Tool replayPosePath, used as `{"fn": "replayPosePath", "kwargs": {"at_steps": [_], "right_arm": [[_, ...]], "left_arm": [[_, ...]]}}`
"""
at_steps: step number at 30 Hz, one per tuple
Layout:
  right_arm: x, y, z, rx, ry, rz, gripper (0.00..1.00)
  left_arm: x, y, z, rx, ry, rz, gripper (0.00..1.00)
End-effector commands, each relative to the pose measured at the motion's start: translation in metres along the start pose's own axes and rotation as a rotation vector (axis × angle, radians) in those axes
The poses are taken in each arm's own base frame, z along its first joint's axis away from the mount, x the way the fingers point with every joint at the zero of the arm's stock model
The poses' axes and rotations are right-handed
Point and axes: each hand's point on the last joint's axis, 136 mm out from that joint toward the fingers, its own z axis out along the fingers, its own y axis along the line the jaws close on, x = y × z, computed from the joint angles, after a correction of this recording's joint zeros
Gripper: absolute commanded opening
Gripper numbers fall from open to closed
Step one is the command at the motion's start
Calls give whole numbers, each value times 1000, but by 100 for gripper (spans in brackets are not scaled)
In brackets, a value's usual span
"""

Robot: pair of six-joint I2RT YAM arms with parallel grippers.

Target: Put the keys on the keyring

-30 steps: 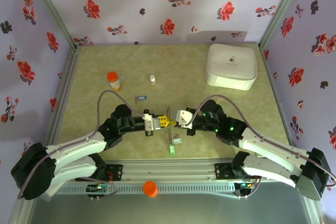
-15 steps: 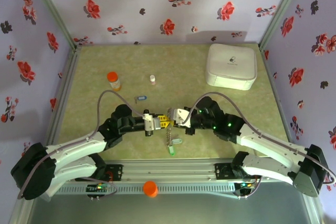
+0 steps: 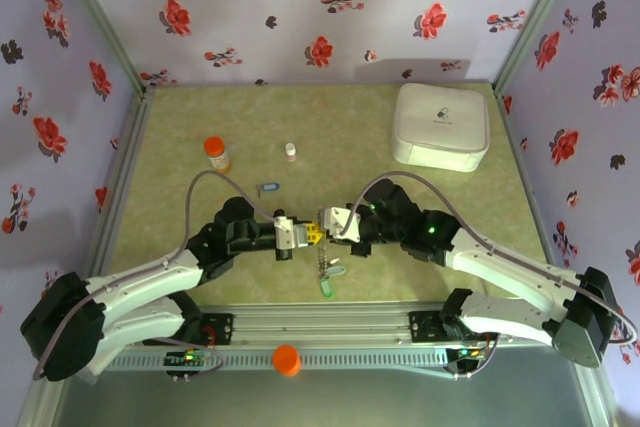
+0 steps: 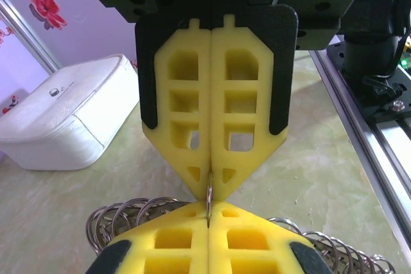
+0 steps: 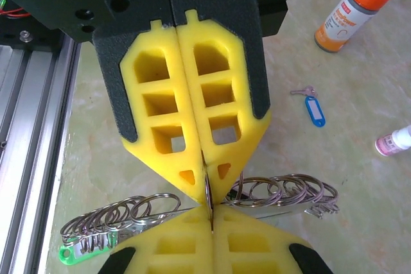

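Yellow tips meet — left gripper (image 4: pixel 209 210), right gripper (image 4: pixel 210 184) both clamped on keyring (image 4: pixel 209 195), table centre; green key (image 3: pixel 326 287) hangs at 6 o'clock, blue key (image 3: pixel 268 187) loose at 10 o'clock. Part coil gently, no slipping.

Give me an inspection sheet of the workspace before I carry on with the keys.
Surface: green mottled table, no spills seen.
Job's things: keyring, a chain of metal rings, pinched between both grippers; green key tag at its end; blue key lying apart on the table; black key not made out.
Clutter: orange-capped bottle, small pink bottle, white case.
Grippers: left gripper and right gripper shut, tip to tip on one ring.
Cables: left cable and right cable arch above the arms, no snag seen.
Surroundings: floral walls, front rail.
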Motion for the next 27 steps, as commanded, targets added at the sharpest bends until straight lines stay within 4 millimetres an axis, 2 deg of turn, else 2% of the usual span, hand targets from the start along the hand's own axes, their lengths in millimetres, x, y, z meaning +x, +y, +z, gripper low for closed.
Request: {"fn": "replayPosePath", "kwargs": {"at_steps": [1,3,6,9,12,17,21,23,27], "right_arm": [[-17,1,-4,6,-57,-25,1],[-19,-7,-11,64,-115,0,19],[-20,-25,-32,177,-250,90,32],[-14,-49,-52,321,-330,198,40],[1,-70,-56,434,-254,294,41],[17,-93,-44,504,-140,391,38],[17,-114,-26,524,-110,529,37],[16,-124,-9,505,-86,614,37],[11,-130,34,402,-23,714,38]], "left_arm": [[-32,15,-4,-42,-75,82,0],[-31,17,-5,-62,-69,73,0],[-30,23,-11,-107,-58,39,0],[-26,36,-17,-194,-27,-40,0],[-18,48,-28,-290,26,-136,0],[-3,63,-67,-493,105,-297,0],[0,76,-106,-670,144,-437,0],[-1,81,-128,-759,155,-471,0],[0,92,-170,-955,144,-527,0]]}}
